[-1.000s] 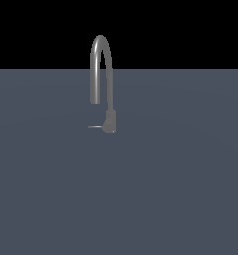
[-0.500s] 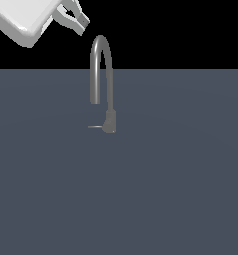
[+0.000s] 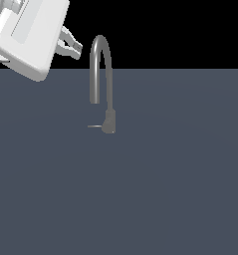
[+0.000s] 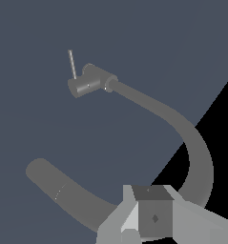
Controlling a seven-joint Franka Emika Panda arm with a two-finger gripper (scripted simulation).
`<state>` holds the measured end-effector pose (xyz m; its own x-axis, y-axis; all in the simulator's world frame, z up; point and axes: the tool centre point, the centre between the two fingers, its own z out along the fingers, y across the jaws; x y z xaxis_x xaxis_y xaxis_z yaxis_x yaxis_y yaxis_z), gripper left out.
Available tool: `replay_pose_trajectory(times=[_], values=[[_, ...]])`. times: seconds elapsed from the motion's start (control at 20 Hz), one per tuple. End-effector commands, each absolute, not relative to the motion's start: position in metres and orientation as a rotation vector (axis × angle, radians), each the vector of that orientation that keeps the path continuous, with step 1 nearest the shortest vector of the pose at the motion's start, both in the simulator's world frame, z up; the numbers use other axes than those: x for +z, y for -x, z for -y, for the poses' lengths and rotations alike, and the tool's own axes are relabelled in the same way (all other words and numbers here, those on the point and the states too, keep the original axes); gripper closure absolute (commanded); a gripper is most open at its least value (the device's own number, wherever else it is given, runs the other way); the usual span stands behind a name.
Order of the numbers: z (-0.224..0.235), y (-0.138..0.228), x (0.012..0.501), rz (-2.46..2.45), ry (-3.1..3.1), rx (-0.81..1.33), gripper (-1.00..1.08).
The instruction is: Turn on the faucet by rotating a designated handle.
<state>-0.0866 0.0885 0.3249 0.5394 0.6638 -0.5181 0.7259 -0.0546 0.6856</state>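
The faucet [image 3: 109, 121] is a slim grey tap with a tall arched spout [image 3: 101, 47] and stands on the dark grey surface. The thin handle [image 3: 94, 126] sticks out sideways from its base, toward the exterior view's left. My gripper [image 3: 75, 48] hangs in the air at the upper left, just left of the top of the spout and well above the handle. Its fingers meet at the tips and hold nothing. The wrist view shows the base [image 4: 89, 84], the handle [image 4: 72, 64], the curved spout [image 4: 182, 129] and my gripper [image 4: 151, 215] at the picture's edge.
The white robot hand [image 3: 28, 35] fills the upper left corner of the exterior view. The flat dark grey surface [image 3: 165, 189] spreads around the faucet. Behind it is black background.
The arm has come into view from the upper left and moved down and to the right, toward the top of the spout. The faucet and its handle have not moved.
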Motion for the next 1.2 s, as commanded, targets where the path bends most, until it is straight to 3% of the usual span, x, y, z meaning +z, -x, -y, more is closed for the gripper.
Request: replay_pose_trajectory(times=[0.0, 1.15], values=[[-0.093, 0.083, 0.315, -1.195, -1.694, -0.074, 1.08], [-0.115, 0.056, 0.225, -1.416, -1.121, -0.066, 1.08]])
